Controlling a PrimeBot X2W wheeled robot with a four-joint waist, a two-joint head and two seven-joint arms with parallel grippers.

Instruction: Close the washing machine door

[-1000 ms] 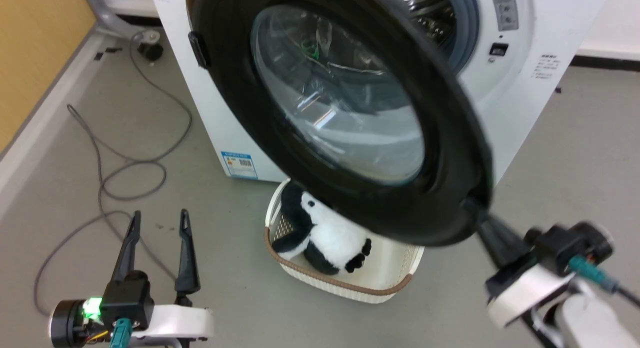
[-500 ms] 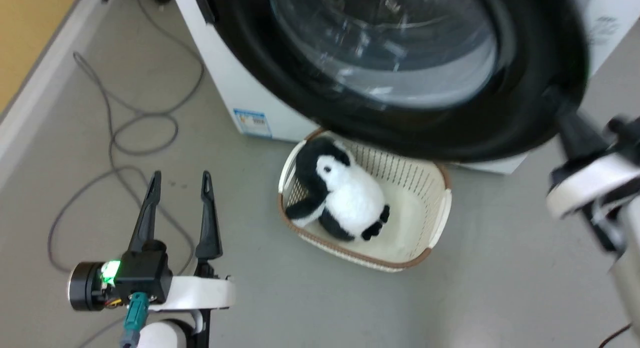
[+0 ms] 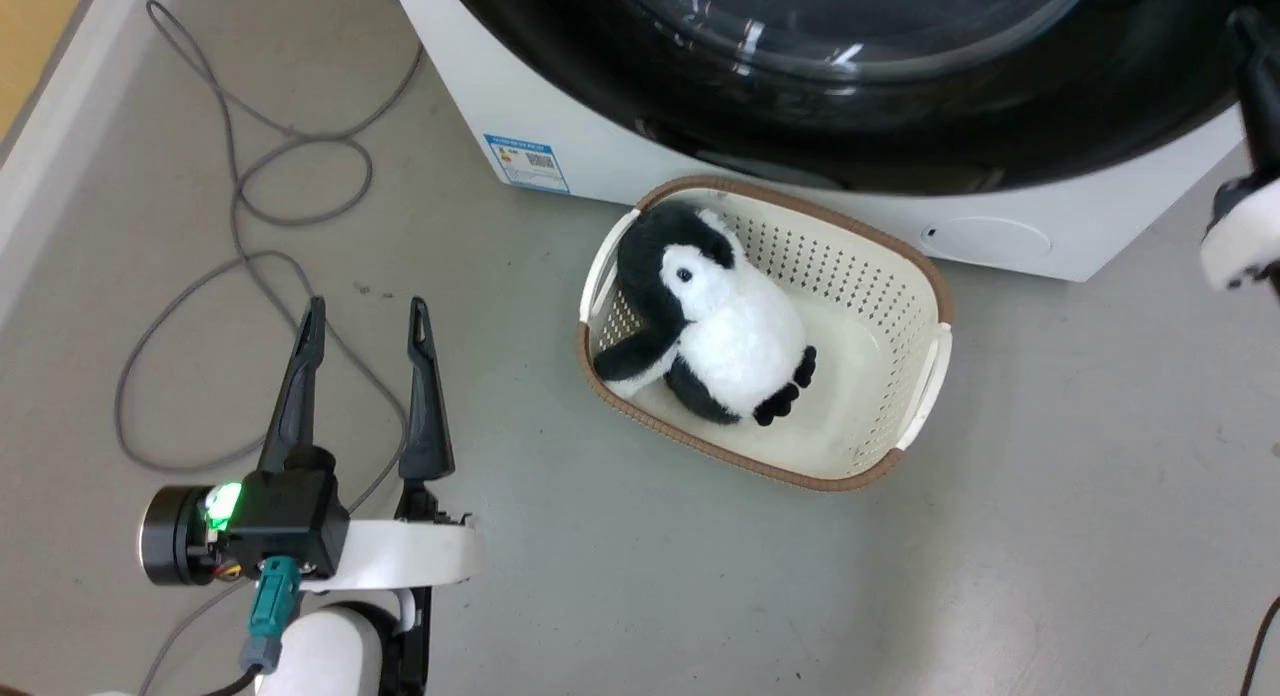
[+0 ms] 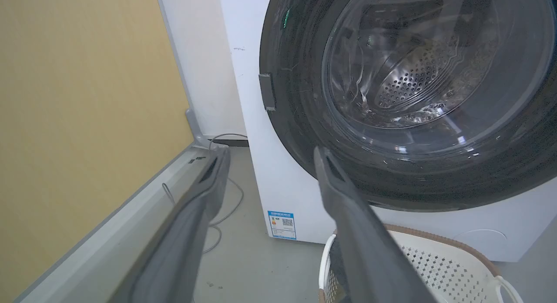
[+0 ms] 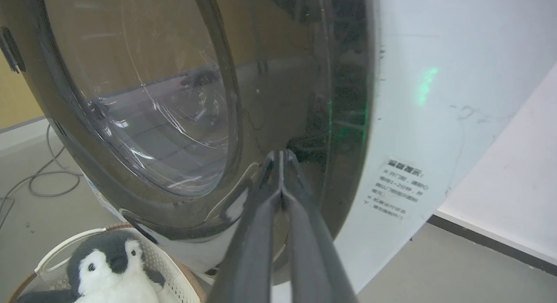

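Observation:
The washing machine door (image 3: 900,126), a glossy black ring round clear glass, lies against the front of the white washing machine (image 3: 520,96), and I see no gap at its rim. The left wrist view looks through the door (image 4: 300,120) to the steel drum behind the glass. My right gripper (image 5: 280,154) is shut, its tips touching the door's black rim (image 5: 270,98) near the right edge. It also reaches in at the far right of the head view (image 3: 1250,26). My left gripper (image 3: 367,311) hangs open over the floor, left of the machine and holding nothing (image 4: 272,151).
A cream perforated basket (image 3: 930,366) with a plush penguin (image 3: 730,326) stands on the floor right before the machine. Grey cable (image 3: 250,226) loops on the floor at the left. A yellow wall with a pale baseboard (image 3: 40,126) runs along the left. A blue label (image 3: 527,163) marks the machine's lower front.
The door has swung from partly open to flat against the machine, with my shut right gripper following at its rim. The head camera has tipped down. My left gripper stays open.

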